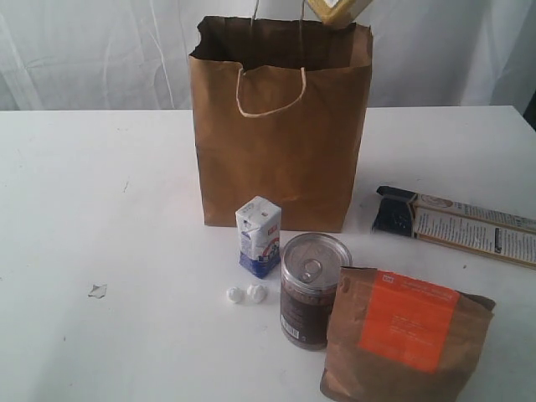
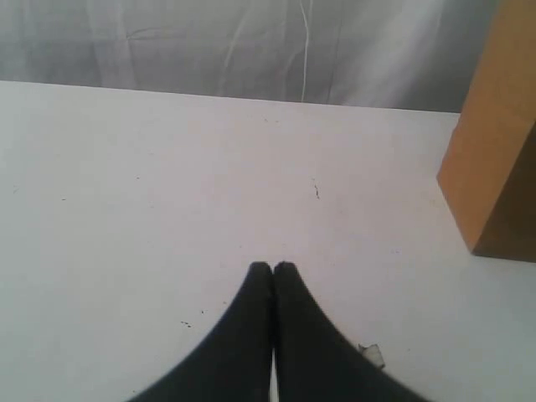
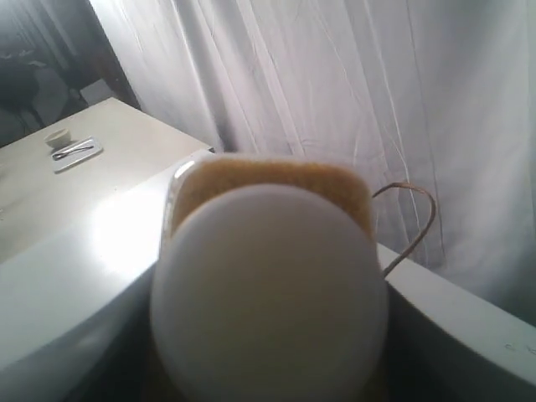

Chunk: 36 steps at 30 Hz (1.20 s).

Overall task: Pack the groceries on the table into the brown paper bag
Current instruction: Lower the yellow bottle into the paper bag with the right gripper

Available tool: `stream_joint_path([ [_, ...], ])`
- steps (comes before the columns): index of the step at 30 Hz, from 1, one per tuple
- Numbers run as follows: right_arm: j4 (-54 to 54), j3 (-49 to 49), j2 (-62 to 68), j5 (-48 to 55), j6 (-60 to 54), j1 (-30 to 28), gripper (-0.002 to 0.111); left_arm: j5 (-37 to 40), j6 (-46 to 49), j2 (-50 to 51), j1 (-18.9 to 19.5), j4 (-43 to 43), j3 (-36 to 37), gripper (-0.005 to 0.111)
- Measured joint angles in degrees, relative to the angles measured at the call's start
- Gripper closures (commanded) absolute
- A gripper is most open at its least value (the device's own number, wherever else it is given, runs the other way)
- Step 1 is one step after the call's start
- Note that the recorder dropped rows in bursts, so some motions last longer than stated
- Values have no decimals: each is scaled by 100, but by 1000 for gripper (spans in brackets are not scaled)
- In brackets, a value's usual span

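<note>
The brown paper bag (image 1: 280, 142) stands open at the back middle of the table (image 1: 100, 193). Just above its right rim hangs the white-capped yellow bottle (image 1: 339, 10); in the right wrist view its cap (image 3: 268, 293) fills the lower middle. My right gripper (image 3: 268, 364) is shut on it, dark fingers (image 3: 477, 352) showing at each side. In front of the bag stand a small white-blue carton (image 1: 258, 236) and a dark silver-topped can (image 1: 314, 289), with small white lumps (image 1: 245, 294) beside them. An orange-labelled brown pouch (image 1: 406, 335) and a flat printed box (image 1: 473, 226) lie to the right. My left gripper (image 2: 273, 270) is shut and empty over bare table.
A small chipped mark (image 1: 98, 291) lies on the left of the tabletop, close by my left fingers (image 2: 371, 355). The bag's side (image 2: 494, 142) rises at the edge of the left wrist view. A cord handle (image 3: 410, 226) loops up beside the bottle. White curtain hangs behind.
</note>
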Motion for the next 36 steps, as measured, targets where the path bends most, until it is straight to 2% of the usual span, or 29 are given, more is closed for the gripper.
stream_joint_path([
  [5, 78, 0, 345, 1, -239, 273, 108, -12, 0, 0, 0, 23, 0, 107],
  [11, -888, -2, 402, -141, -260, 286, 108, -12, 0, 0, 0, 49, 0, 107],
  [14, -1027, -13, 402, -211, -260, 286, 108, -12, 0, 0, 0, 49, 0, 107],
  [18, -1592, -12, 402, -820, -248, 377, 108, -12, 0, 0, 0, 58, 0, 107],
  [27, -2030, -12, 402, -888, -248, 751, 107, -12, 0, 0, 0, 69, 0, 107],
  [36, -2984, -12, 402, -879, -176, 881, 83, -12, 0, 0, 0, 69, 0, 107],
])
